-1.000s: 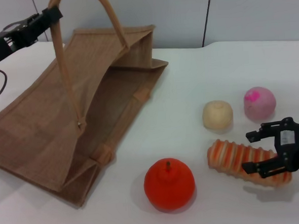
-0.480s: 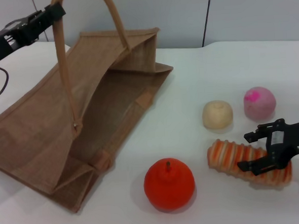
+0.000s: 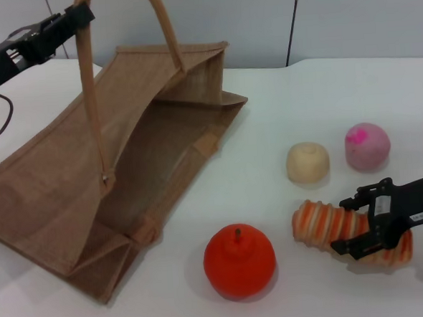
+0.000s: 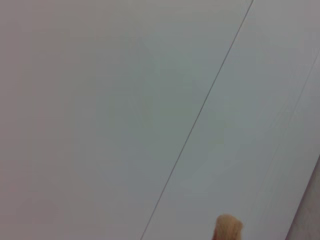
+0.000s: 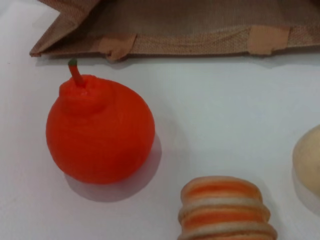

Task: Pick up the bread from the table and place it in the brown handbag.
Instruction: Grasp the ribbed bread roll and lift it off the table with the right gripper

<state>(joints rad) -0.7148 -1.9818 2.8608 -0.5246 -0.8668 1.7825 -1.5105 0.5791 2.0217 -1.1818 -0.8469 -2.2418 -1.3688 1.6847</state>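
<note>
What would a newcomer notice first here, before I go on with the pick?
The big brown handbag fills the table's left half, its mouth held open by the left gripper lifting one handle. Near the front right, the right gripper straddles the striped bread, jaws open around it. A bright orange fruit sits at front centre, between the bag and the bread.

Lab-like test bench: bare white table, plain panelled wall.

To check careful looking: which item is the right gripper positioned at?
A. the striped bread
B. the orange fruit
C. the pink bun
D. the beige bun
A: in the head view the right gripper straddles the middle of the bread, with fingers open either side of it.
</note>
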